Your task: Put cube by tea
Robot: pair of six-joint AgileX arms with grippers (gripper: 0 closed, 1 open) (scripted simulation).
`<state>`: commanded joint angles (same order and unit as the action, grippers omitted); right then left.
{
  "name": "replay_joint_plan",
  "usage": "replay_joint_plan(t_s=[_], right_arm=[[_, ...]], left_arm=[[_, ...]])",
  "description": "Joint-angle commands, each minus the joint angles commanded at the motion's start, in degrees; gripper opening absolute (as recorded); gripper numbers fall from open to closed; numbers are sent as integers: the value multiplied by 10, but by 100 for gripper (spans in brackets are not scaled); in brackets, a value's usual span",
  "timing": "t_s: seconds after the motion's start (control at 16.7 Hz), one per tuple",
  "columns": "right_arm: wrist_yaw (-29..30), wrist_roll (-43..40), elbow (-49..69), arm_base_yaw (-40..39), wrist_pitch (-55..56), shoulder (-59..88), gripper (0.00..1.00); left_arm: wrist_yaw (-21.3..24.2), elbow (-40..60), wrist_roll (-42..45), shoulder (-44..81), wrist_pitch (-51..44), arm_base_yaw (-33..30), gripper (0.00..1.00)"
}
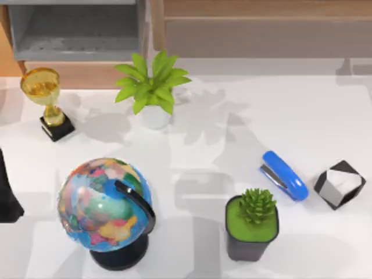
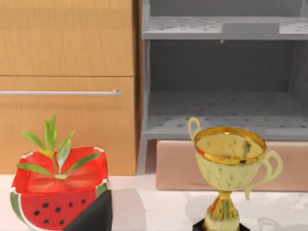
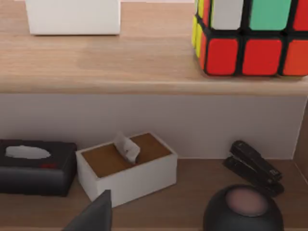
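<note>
Looking down from the top view, I see the cube [image 1: 340, 184] resting on the white counter [image 1: 221, 128] near its right edge, just beside the blue stapler [image 1: 283, 175] but apart from it. It is a black block with cut corners that show white and grey facets.

Containers come first. A squarish black pot [image 1: 251, 243] holds a spiky green succulent [image 1: 257, 204] on a green surface, in front of the stapler. A round white pot [image 1: 155, 118] toward the back carries a broad-leaved green plant [image 1: 152, 84]. From the left wrist view, a watermelon-patterned planter [image 2: 57, 195], red with black seeds and a green rind, holds thin green leaves. The right wrist view shows a white tissue box [image 3: 126, 168] with a brown top and a tissue standing out of its slot, and a black tissue box [image 3: 36, 166] with a tissue lying in its opening.

A glossy globe [image 1: 104, 203] on a black base stands front left. A shiny gold trophy [image 1: 46, 99] with a black foot stands back left, before a grey speckled shelf unit [image 1: 75, 29].

On a wooden shelf [image 3: 144, 62] in the right wrist view sits a colourful puzzle cube [image 3: 250, 36]; below lie a black stapler [image 3: 252, 166] and a dark dome [image 3: 243, 209].

The left arm [image 1: 8, 195] sits parked at the counter's left edge. Whether the left gripper [image 2: 94, 215] or the right gripper [image 3: 94, 215] is released or clenched, I cannot tell.
</note>
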<state>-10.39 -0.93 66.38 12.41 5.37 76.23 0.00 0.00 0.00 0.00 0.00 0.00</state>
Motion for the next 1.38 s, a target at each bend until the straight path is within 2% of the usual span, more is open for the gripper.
replay_joint_plan(t_s=[0.36,0.84,1.38], right_arm=[[-28,16,169,24,29,158,100],[-28,18,188,23,31,173,100],[-14,18,308,11,14,276,100]], left_arm=[[0,0,0,0,0,0,100],[0,0,0,0,0,0,100],[0,0,0,0,0,0,100]])
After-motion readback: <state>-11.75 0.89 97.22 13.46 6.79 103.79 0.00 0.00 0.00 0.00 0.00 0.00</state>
